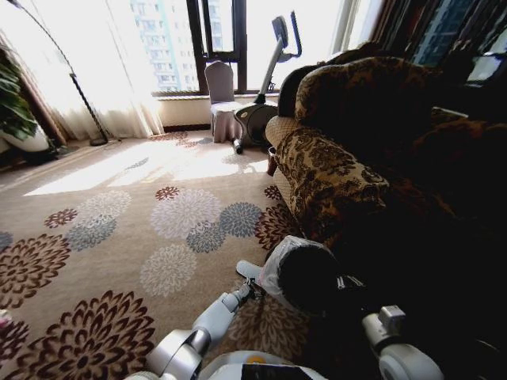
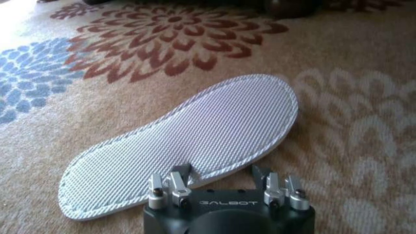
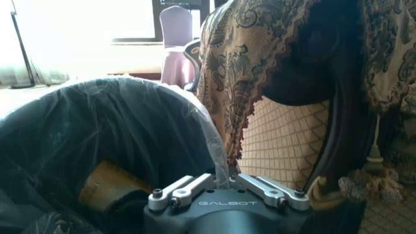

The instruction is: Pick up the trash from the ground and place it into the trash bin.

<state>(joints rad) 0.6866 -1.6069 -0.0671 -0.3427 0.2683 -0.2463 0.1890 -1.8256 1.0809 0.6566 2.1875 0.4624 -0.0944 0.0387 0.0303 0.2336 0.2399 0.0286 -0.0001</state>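
The big brown sofa draped in a floral-patterned throw (image 1: 333,170) is taking up the right side of the room, standing on the beige carpet with large flower medallions (image 1: 119,237). Right at the sofa's foot, the small round black trash bin lined with a translucent grey-white plastic bag (image 1: 297,273) is being held up beside the robot's front. The right arm is bending inward from its pale shoulder joint, and the right gripper (image 3: 227,183) is clamping its fingers together on the bin's rim and bag edge. Inside the bin, in the right wrist view, a small orange-yellow bottle (image 3: 107,185) is lying against the dark lining.

The left arm is reaching forward and down toward the carpet, its grey links angling to a point just beside the bin. The left gripper (image 2: 224,178) is hovering low over the floor with its jaws spread open and nothing between them, its fingertips poised at the edge of the flat pale-blue oval slipper with a woven grid texture (image 2: 188,141), which is lying flat on the carpet.
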